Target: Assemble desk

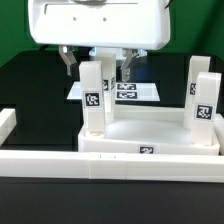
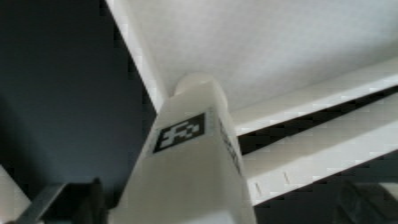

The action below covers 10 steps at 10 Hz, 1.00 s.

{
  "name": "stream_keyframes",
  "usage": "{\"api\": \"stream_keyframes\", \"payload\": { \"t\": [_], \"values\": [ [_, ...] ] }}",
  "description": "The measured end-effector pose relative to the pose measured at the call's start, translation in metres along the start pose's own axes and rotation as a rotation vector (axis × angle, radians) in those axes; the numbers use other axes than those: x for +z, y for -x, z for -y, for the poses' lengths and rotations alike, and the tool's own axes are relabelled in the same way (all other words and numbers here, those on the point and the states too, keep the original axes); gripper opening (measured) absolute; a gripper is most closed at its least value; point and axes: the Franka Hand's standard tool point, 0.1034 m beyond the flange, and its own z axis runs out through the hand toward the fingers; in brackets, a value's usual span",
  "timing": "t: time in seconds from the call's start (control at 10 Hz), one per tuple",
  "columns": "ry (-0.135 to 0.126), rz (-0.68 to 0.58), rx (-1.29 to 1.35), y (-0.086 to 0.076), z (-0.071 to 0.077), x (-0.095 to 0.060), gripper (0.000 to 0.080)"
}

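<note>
The desk's white tabletop (image 1: 150, 138) lies tray-like on the black table. A white square leg (image 1: 93, 97) with a tag stands upright at its left end in the exterior view. Another tagged leg (image 1: 204, 98) stands at the right end, and a second one seems to stand right behind it. My gripper (image 1: 98, 68) hangs open over the left leg, one finger on each side of its top, with gaps showing. In the wrist view that leg (image 2: 183, 135) runs up between my fingers (image 2: 68, 200), with the tabletop (image 2: 285, 45) beyond. My gripper (image 2: 214, 208) touches nothing that I can see.
The marker board (image 1: 132, 92) lies flat behind the tabletop. A long white border wall (image 1: 60, 165) runs along the front and turns up the exterior view's left side (image 1: 8, 125). A green backdrop stands behind the table.
</note>
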Motion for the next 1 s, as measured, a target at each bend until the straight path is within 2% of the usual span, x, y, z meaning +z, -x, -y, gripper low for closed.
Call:
{"api": "stream_keyframes", "payload": {
  "t": [0.5,0.6,0.7,0.8,0.9,1.0],
  "values": [
    [0.006,0.0,-0.328,-0.0009,-0.0035,-0.0001,0.0649],
    [0.006,0.0,-0.365,-0.0014,-0.0049,-0.0001,0.0529],
    [0.006,0.0,-0.396,-0.0016,-0.0057,-0.0001,0.0529],
    [0.006,0.001,-0.394,-0.0015,-0.0055,-0.0001,0.039],
    [0.006,0.001,-0.394,-0.0015,-0.0056,-0.0001,0.0288],
    [0.006,0.001,-0.394,-0.0015,-0.0056,-0.0001,0.0288]
  ]
}}
